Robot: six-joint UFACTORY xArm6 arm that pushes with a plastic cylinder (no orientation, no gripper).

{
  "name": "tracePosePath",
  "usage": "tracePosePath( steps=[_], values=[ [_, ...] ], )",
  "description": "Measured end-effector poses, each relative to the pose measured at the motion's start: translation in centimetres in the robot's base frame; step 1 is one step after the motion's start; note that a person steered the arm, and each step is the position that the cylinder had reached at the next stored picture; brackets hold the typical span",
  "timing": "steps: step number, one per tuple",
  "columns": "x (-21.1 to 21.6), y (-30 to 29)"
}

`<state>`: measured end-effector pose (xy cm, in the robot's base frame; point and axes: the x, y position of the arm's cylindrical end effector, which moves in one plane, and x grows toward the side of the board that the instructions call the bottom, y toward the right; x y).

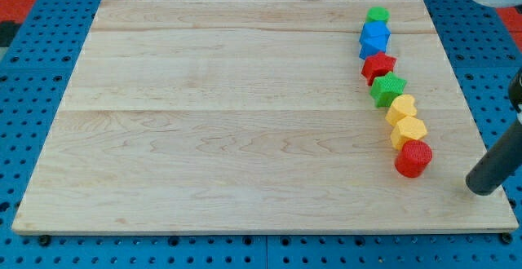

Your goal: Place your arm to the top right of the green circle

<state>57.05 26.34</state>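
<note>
Dark rod's tip (483, 189) rests apparently clear, right of the red cylinder (413, 158).

1. The setting was a robotics laboratory or test bench, not a home or a shop.
2. A pale wooden board (245, 114) of joined planks served as the work surface.
3. It lay on a blue perforated base (33, 98) with a regular grid of mounting holes, as on lab fixtures.
4. A dark rod entered at the view's right, my tip (483, 189) resting near the board's edge.
5. Small coloured blocks (391, 90) stood in a touching line, like test pieces.
</note>
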Motion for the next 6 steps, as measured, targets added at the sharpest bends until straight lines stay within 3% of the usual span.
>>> tracePosePath(
  steps=[4,6],
  values=[
    [-1.6,3.9],
    [-13.4,8.1]
  ],
)
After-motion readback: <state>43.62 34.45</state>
